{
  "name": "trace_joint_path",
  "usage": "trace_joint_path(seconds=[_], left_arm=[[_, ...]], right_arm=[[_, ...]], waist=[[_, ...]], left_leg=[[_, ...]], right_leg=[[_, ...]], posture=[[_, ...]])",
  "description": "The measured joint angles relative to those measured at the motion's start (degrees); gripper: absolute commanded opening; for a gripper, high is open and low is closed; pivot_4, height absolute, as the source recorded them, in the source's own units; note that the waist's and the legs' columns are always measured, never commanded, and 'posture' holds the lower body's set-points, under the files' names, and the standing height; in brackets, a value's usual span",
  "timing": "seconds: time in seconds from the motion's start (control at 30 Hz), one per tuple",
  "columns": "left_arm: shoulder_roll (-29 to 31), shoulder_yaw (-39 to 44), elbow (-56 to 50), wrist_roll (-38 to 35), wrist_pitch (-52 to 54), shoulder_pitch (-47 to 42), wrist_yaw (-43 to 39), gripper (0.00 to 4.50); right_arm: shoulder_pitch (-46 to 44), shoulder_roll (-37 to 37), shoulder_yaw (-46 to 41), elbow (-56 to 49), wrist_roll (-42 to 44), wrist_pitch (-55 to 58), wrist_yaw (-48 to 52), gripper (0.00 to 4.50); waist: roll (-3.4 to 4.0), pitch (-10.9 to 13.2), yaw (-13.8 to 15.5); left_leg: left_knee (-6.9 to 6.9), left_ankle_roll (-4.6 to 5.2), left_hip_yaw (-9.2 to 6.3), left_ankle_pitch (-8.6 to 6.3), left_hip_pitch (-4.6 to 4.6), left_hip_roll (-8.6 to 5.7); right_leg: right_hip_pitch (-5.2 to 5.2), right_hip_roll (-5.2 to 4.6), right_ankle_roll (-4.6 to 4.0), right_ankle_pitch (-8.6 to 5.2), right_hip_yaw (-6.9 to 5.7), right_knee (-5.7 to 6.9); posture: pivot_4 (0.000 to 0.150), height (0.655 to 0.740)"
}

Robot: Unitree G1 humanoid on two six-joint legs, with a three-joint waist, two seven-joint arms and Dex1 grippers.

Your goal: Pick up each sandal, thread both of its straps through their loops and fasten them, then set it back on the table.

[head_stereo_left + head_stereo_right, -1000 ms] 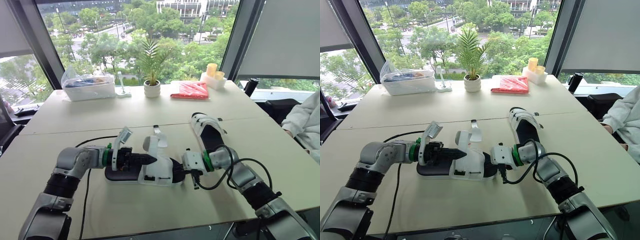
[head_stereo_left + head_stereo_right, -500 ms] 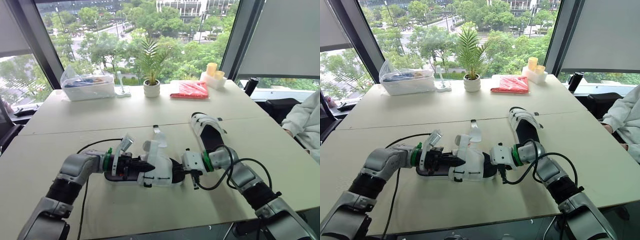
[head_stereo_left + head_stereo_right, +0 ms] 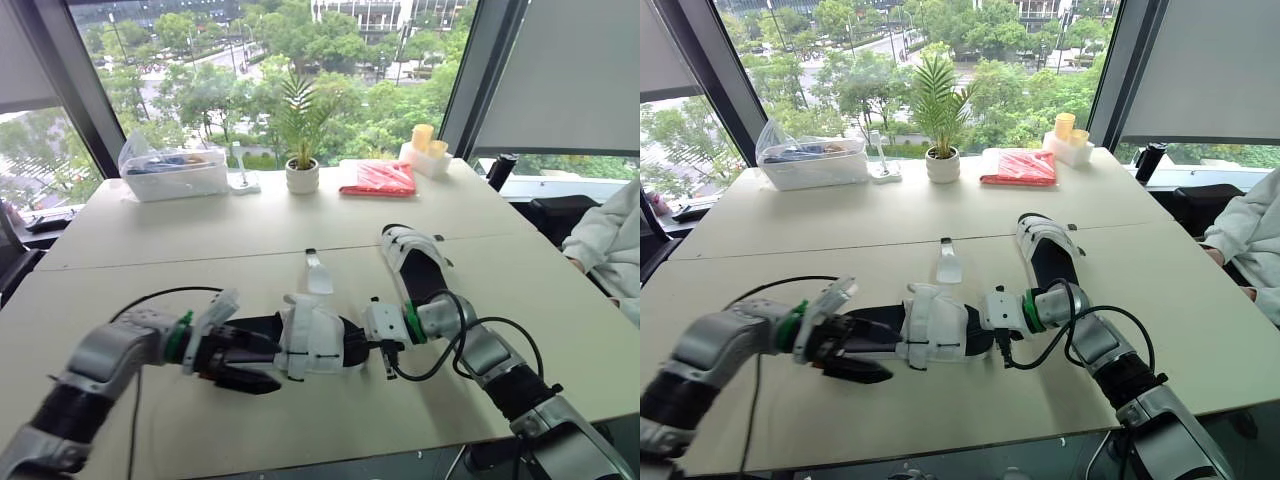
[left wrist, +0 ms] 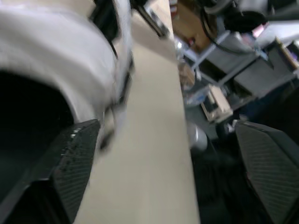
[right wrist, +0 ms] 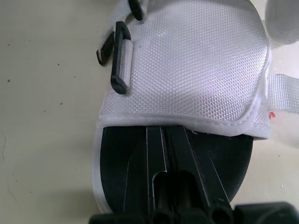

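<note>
One sandal (image 3: 312, 340), black sole with white straps, lies flat on the table's near middle, a loose strap (image 3: 317, 272) trailing toward the far side. My left gripper (image 3: 268, 365) is open at its left end, fingers spread wide and holding nothing; the left wrist view shows both fingers (image 4: 70, 163) apart beside the blurred sandal (image 4: 56, 60). My right gripper (image 5: 163, 133) is shut, its joined fingers lying on the black insole at the sandal's right end, tips under the white woven strap (image 5: 191, 60). The second sandal (image 3: 415, 260) lies farther back on the right.
A potted plant (image 3: 303, 175), a clear plastic container (image 3: 178, 172), a red packet (image 3: 380, 180) and a white box with yellow cups (image 3: 427, 155) stand along the far edge. A person's sleeve (image 3: 615, 250) is at the right. A black cable (image 3: 150, 295) loops by my left arm.
My left gripper has opened, let go of the sandal and drawn back to the left. The raised strap part has dropped and the sandal lies flatter. The right gripper has stayed put.
</note>
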Motion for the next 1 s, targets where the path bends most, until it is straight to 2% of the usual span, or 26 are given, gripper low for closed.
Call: trace_joint_path(seconds=[0.17,0.3,0.63,1.0], left_arm=[[-0.32,0.50,-3.05,1.25,-4.27,7.48,1.90,4.47],[-5.99,0.45,-2.59,4.64,-11.24,9.50,6.92,4.47],[-11.96,-0.54,-1.18,8.46,-18.40,10.02,10.81,4.47],[-14.83,-4.78,0.35,10.74,-19.86,9.55,11.36,4.47]], right_arm=[[-0.02,-0.07,-0.06,0.17,-0.02,0.00,-0.09,0.00],[-0.04,0.04,0.01,0.23,-0.02,-0.12,-0.11,0.00],[-0.05,0.02,0.01,0.23,-0.02,-0.15,-0.09,0.00],[-0.05,0.02,0.03,0.20,-0.10,-0.16,-0.12,0.00]], waist=[[-0.04,0.02,0.18],[-0.07,0.01,0.16],[-0.07,0.01,0.25],[-0.07,0.00,0.24]], left_leg=[[0.02,0.00,0.00,0.00,-0.01,0.02],[0.02,0.00,0.01,0.00,-0.03,0.03],[0.02,0.00,0.02,0.00,-0.03,0.03],[0.02,0.00,0.01,0.00,-0.02,0.02]], right_leg=[[0.04,-0.02,-0.22,-0.12,0.00,-0.04],[0.02,-0.03,-0.23,-0.13,-0.01,-0.05],[0.03,-0.03,-0.22,-0.12,-0.03,-0.05],[0.04,-0.03,-0.22,-0.12,-0.04,-0.05]], posture=[[0.150,0.7400],[0.150,0.7400],[0.150,0.7400],[0.150,0.7400]])
